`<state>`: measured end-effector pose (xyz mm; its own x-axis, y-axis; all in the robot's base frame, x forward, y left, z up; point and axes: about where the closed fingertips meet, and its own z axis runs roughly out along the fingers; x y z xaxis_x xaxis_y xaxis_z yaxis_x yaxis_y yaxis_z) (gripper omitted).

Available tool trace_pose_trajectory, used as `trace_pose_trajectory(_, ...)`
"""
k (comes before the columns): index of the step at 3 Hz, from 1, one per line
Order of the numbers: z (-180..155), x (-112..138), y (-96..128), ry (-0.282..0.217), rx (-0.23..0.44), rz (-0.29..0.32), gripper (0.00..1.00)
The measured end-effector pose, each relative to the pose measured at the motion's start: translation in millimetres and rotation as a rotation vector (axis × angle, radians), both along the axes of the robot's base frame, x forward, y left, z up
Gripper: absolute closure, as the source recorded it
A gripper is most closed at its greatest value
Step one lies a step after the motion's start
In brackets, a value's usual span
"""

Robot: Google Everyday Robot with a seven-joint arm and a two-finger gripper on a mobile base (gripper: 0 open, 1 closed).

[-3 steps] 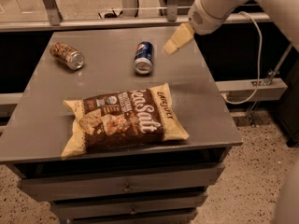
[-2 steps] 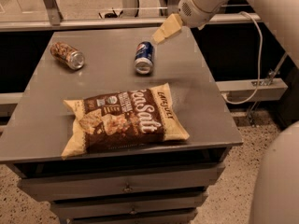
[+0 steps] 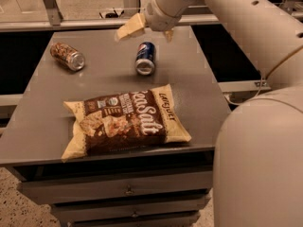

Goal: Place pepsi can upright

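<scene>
The pepsi can point(image 3: 145, 58) is dark blue with silver ends and lies on its side near the back middle of the grey table point(image 3: 199, 98), one silver end facing me. My gripper point(image 3: 147, 32) hangs just above and behind the can, not touching it. It is open: one tan finger point(image 3: 129, 29) points left, and the other finger point(image 3: 169, 34) shows only as a short tip on the right. It holds nothing.
A brown-orange patterned can point(image 3: 67, 56) lies on its side at the back left. A large brown chip bag point(image 3: 125, 122) lies flat at the front middle. My arm's thick white link point(image 3: 258, 164) fills the right foreground. Drawers sit under the table's front edge.
My gripper has moved left from the table's back right to just above and behind the pepsi can. The cans and the bag have not moved.
</scene>
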<state>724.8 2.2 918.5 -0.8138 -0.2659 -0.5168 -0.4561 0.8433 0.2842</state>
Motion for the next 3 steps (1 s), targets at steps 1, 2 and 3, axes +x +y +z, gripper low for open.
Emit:
trace_pose_trajectory(1,-17,2,21,0.042,-0.067,-0.044,0.0)
trace_pose_trajectory(2,-40,9,22,0.091,-0.157,-0.109,0.0)
trace_pose_trajectory(3,-57,17,13,0.13,-0.224,-0.17,0.0)
